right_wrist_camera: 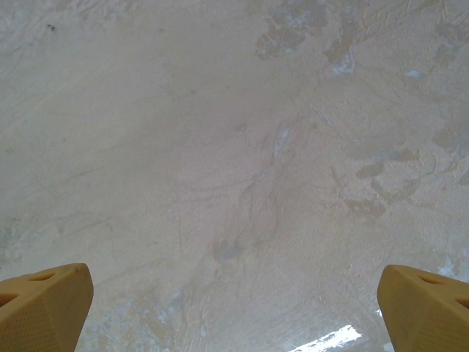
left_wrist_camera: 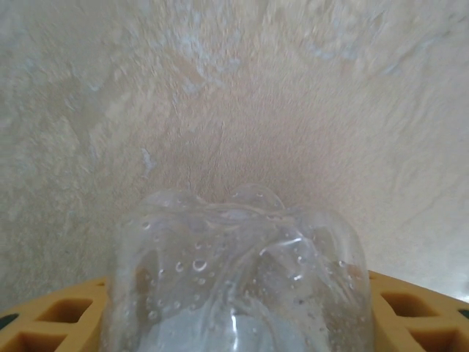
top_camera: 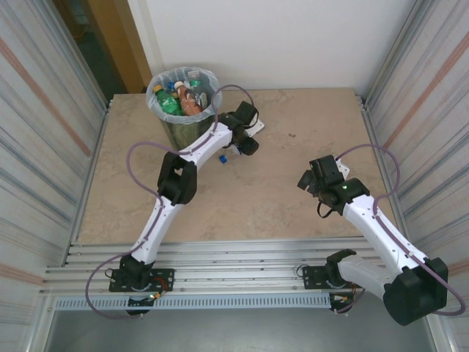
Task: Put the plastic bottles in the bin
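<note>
Inside the bin (top_camera: 176,130) lie green and orange plastic bottles (top_camera: 192,105).

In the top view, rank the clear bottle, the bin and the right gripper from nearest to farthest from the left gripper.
From the left gripper:
1. clear bottle, held in its grip.
2. bin, just to its left, at the far left of the table.
3. right gripper, off to the right and nearer the arm bases.
</note>
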Controlling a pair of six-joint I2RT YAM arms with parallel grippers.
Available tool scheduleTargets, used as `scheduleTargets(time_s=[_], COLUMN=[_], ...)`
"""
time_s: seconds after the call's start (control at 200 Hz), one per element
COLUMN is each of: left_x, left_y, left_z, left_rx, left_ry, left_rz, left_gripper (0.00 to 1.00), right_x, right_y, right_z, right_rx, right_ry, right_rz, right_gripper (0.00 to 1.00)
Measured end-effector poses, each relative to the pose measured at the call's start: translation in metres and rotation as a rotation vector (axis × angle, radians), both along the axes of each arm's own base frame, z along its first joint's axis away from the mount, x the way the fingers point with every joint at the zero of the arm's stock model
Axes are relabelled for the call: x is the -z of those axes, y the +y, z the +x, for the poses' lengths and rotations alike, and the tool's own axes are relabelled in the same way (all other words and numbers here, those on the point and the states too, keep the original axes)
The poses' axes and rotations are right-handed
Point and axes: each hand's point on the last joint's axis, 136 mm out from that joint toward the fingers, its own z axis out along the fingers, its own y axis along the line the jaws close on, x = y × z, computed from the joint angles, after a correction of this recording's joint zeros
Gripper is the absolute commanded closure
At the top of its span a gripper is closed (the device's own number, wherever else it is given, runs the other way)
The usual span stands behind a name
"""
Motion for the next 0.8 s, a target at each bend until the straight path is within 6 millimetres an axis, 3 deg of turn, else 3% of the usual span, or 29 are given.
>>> scheduleTargets(time_s=[0.13, 0.351, 0.481, 0.611, 0.801], left_x=[-0.052, -0.183, -0.241, -0.276, -0.302], left_y=[-0.007, -0.016, -0.011, -0.004, 0.006], left_z=[-0.004, -0.022, -0.038, -0.050, -0.058], left_rx=[-0.002, 0.023, 0.029, 0.026, -0.003], left_ry=[-0.066, -0.258, -0.346, -0.415, -0.482], left_rz=[-0.084, -0.298, -0.405, -0.492, -0.603], left_gripper=[0.63, 0.63, 0.63, 0.63, 0.63], right_x=[-0.001, -0.001, -0.002, -0.002, -0.002], right_y=[0.000, 0.000, 0.000, 0.001, 0.001], right_z=[0.000, 0.000, 0.000, 0.001, 0.001], right_rx=[0.000, 0.000, 0.000, 0.000, 0.000], right_ry=[-0.004, -0.006, -0.009, -0.012, -0.013], right_rz=[0.002, 0.003, 0.004, 0.005, 0.005], right_gripper=[0.02, 0.02, 0.02, 0.02, 0.02])
